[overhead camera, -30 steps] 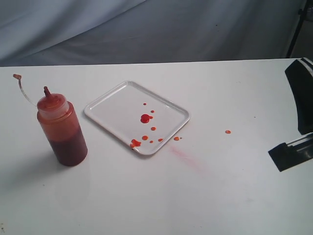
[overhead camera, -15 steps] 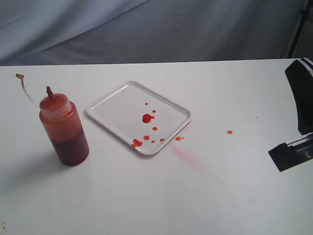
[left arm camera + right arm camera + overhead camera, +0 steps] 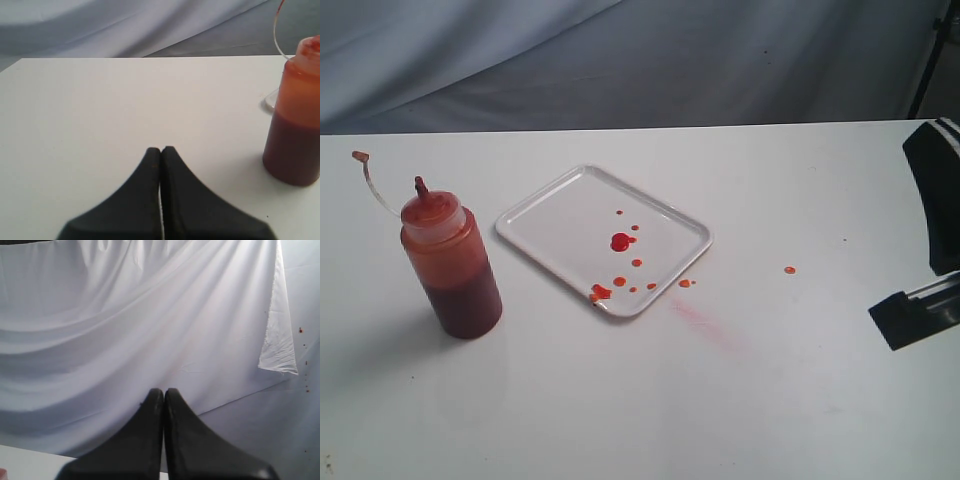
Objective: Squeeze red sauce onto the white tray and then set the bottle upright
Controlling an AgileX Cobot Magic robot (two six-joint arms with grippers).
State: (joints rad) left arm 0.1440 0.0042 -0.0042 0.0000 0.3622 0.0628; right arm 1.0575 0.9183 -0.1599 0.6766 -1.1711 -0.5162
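The bottle [image 3: 450, 265] stands upright on the table at the left, with dark red sauce in its lower half and its small cap [image 3: 360, 156] hanging out on the tether. In the left wrist view the bottle [image 3: 295, 125] stands off to one side of my left gripper [image 3: 161, 150], which is shut, empty and apart from it. The white tray [image 3: 560, 215] lies at the centre with several drops of red sauce [image 3: 620, 241] on it. My right gripper [image 3: 164, 391] is shut and empty, facing the backdrop cloth.
Two stray red drops [image 3: 684, 283] [image 3: 789, 270] and a faint pink smear [image 3: 705, 325] lie on the table right of the tray. Black parts of the right arm [image 3: 932, 200] stand at the right edge. A grey cloth [image 3: 620, 60] hangs behind the table.
Bottle, tray and drops all sit a few pixels further right than one second ago. Nothing has shifted in the last half second, and the right arm has not moved.
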